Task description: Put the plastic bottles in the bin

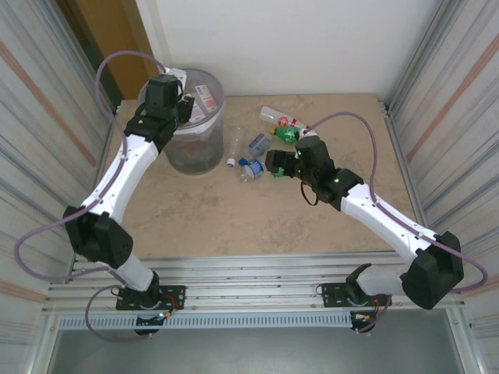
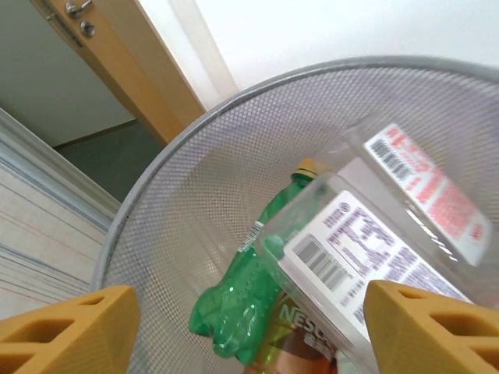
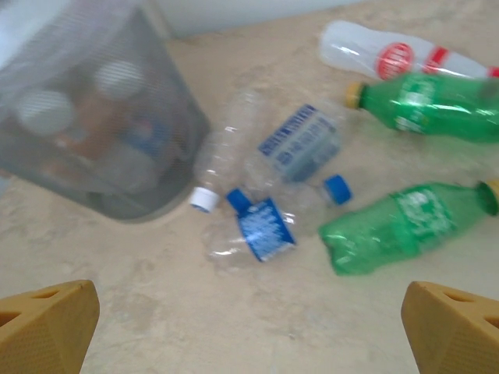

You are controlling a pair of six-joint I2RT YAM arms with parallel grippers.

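- The left pincer (image 1: 178, 100) is seen held over the mouth of the bin (image 1: 204, 148). Its yellow fingers (image 2: 70, 331) are spread wide, with nothing clamped between them.
- Straight below that pincer, inside the bin, a green bottle (image 2: 249, 288) is seen lying cap-up against the wall.
- A clear bottle with a white label (image 2: 351, 249) lies across it. A clear bottle with a red label (image 2: 425, 183) is seen beyond, toward the pincer's right.
- A brownish bottle (image 2: 300, 351) is glimpsed under those, low between the fingers.
- The right pincer (image 1: 274, 162) is seen high over the beige table (image 1: 234, 226), jaws wide apart and empty.
- Just ahead of it lies a crushed bottle with a blue label (image 3: 261, 230). This one is pressed up against a clear bottle with a white cap (image 3: 214, 167) and a blue-capped clear bottle (image 3: 300, 148).
- Ahead and to its right a crumpled green bottle (image 3: 398, 230) is spotted.
- Farther off lie a yellow-capped green bottle (image 3: 437, 101) and a white bottle with red bands (image 3: 382, 51).
- The bin is found ahead and to the left of this pincer, with the white-capped bottle just beside its wall.
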